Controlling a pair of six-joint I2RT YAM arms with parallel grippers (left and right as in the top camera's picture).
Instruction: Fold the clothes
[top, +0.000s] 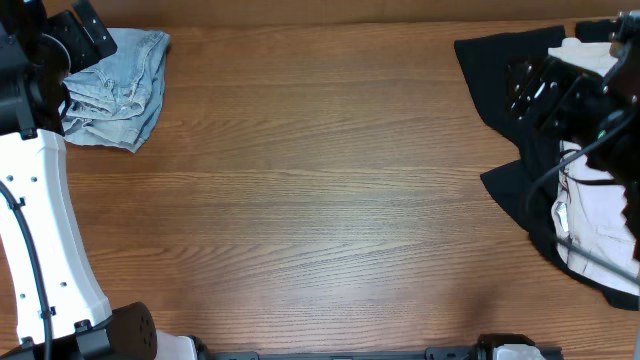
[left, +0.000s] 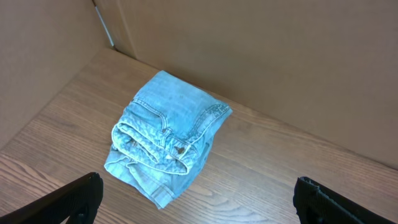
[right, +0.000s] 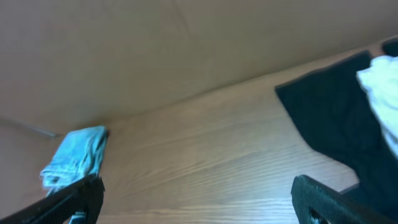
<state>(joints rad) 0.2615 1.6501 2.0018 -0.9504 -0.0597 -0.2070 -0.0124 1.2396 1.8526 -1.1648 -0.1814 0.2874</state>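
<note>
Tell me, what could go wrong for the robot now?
The white garment lies heaped on the black garment, so the open right fingers might pinch both layers at once. The denim shorts sit bundled in the corner in front of the open left fingers; a careless bump there could loosen the bundle.

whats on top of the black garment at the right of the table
A cream-white garment lies on the black garment. The right arm hangs over the pile's middle, so the cloth beneath it, and anything else there, is hidden.
</note>
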